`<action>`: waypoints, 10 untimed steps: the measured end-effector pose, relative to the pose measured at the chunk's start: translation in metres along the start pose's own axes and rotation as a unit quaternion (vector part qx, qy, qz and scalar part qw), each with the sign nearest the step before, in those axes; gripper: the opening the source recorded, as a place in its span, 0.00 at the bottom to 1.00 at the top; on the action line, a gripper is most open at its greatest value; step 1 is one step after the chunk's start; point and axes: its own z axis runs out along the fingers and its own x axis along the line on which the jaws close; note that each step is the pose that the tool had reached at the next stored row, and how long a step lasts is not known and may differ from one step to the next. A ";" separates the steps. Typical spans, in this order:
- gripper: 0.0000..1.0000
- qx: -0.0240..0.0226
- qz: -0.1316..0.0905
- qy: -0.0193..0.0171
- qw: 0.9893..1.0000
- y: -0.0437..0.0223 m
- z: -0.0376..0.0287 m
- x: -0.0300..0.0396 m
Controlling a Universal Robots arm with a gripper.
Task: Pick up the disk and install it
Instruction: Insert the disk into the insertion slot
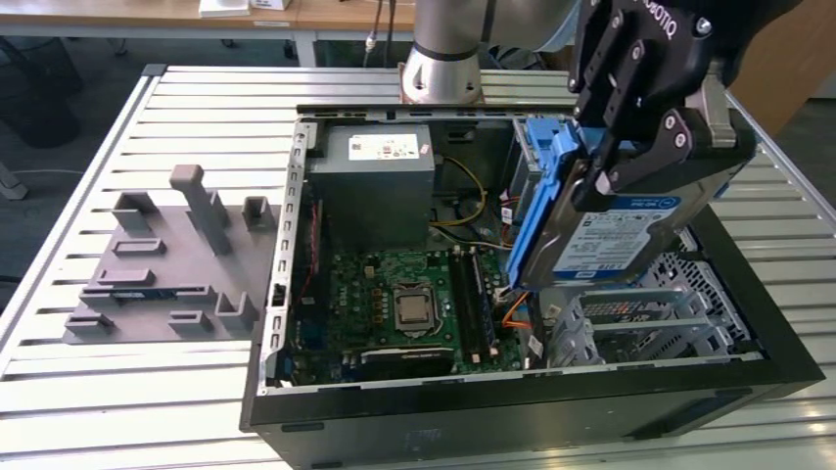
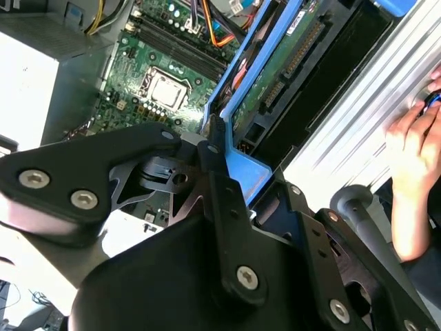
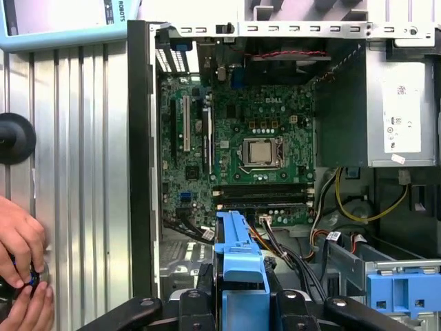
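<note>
The disk (image 1: 625,233) hangs tilted on edge over the right side of the open computer case (image 1: 523,416). Its white-and-blue label faces the exterior view, and blue rails run along its edges. My gripper (image 1: 636,162) is shut on the disk from above, one black finger on each side. In the second wrist view the computer's green motherboard and the disk's blue rail show past the fingers (image 2: 213,148). In the first wrist view the blue rail (image 3: 238,258) stands between the two fingers, above the case's lower corner.
Inside the case lie the motherboard (image 1: 405,304), the grey power supply box (image 1: 379,186), coloured cables and a metal drive cage (image 1: 640,328). A blue latch bracket (image 3: 400,286) sits beside the cage. A grey fixture block (image 1: 163,264) stands on the slatted table. A person's hand (image 3: 21,265) rests near the case.
</note>
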 end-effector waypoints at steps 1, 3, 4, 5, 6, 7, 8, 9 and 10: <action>0.36 0.000 0.000 0.000 1.000 -0.0022 0.0003 0.0000; 0.36 -0.001 0.000 0.000 1.000 -0.0064 0.0009 0.0002; 0.36 -0.001 0.000 0.000 1.000 -0.0081 0.0013 0.0003; 0.36 -0.001 0.000 0.000 1.000 -0.0097 0.0017 0.0004; 0.36 -0.002 0.000 0.000 1.000 -0.0112 0.0020 0.0006; 0.36 -0.002 0.000 0.000 1.000 -0.0125 0.0024 0.0008; 0.36 -0.002 0.000 0.000 1.000 -0.0135 0.0029 0.0013; 0.36 -0.002 0.000 0.000 1.000 -0.0142 0.0033 0.0020; 0.36 -0.002 0.000 0.000 1.000 -0.0147 0.0038 0.0030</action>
